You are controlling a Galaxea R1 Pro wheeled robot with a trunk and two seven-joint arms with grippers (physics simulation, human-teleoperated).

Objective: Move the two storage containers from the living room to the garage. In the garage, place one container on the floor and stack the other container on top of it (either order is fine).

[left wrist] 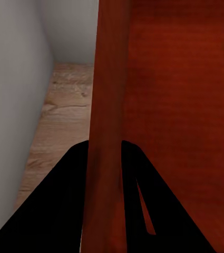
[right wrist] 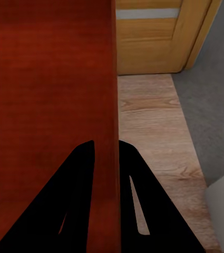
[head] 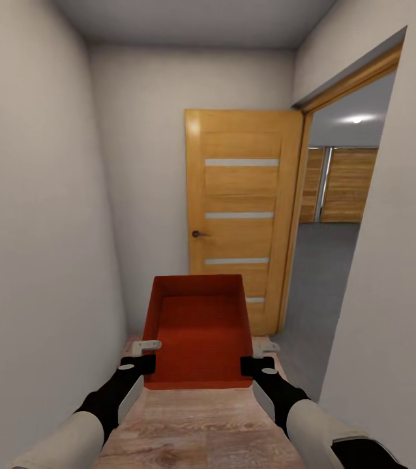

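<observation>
I carry one orange-red storage container (head: 198, 329) in front of me, above a light wood plank strip in a narrow hallway. My left gripper (head: 144, 352) is shut on its left wall (left wrist: 107, 105), one black finger (left wrist: 64, 200) on each side. On the opposite wall (right wrist: 112, 95) my right gripper (head: 260, 355) is clamped the same way. The bin is open-topped and empty. Through the doorway at right I see the garage with its dark-grey floor (head: 319, 280) and a wooden panelled door (head: 348, 185).
An orange-wood door with glass slits (head: 240, 215) stands swung open straight ahead, beside the doorway frame (head: 296, 215). White walls close in at left (head: 38, 228) and right (head: 397, 293). The plank floor (right wrist: 154, 137) meets the grey concrete at the threshold.
</observation>
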